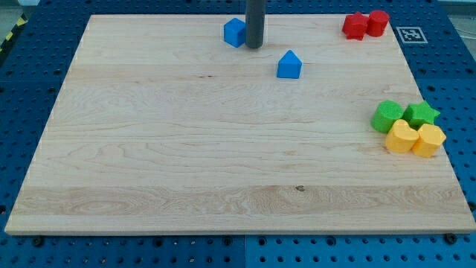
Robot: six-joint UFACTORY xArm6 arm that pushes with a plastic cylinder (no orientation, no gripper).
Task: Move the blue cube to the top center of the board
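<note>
The blue cube [234,32] sits near the view's top, slightly left of the board's centre line. My tip [254,46] stands on the board right beside the cube, at its right side, touching or nearly touching it. The dark rod rises from there out of the view's top. A second blue block [288,65], shaped like a small house with a pointed top, lies a little to the right and below my tip, apart from it.
Two red blocks [364,24] sit together at the top right corner. Two green blocks [404,115] and two yellow blocks [415,138] cluster at the right edge. The wooden board [186,164] lies on a blue pegboard table.
</note>
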